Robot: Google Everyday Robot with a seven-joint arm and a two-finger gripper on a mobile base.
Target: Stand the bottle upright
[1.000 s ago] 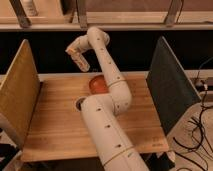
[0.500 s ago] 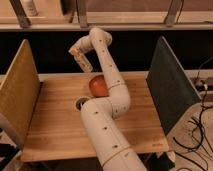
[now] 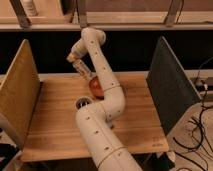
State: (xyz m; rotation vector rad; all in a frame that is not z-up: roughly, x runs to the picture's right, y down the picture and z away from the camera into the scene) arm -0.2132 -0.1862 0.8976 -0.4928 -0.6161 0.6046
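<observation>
Moved: compared with half a second back, the end effector (image 3: 75, 56) has dipped a bit lower over the far side of the bench (image 3: 55, 125). Bowl and cup haven't budged.
Camera view, end effector: closed down tight, and as far as I can tell it's pinching the bottle (image 3: 81, 69).
Bottle: up in the air, tilted, lower end aimed down-right toward the bowl (image 3: 95, 89). Not upright yet.
Why it's held like that: my guess is it's lifted clear so the wrist can swing it vertical before setting it down.
Clutter: the cup (image 3: 83, 103) sits just in front of the bowl, both beside the arm, so the open wood to the left looks like the safer landing spot.
</observation>
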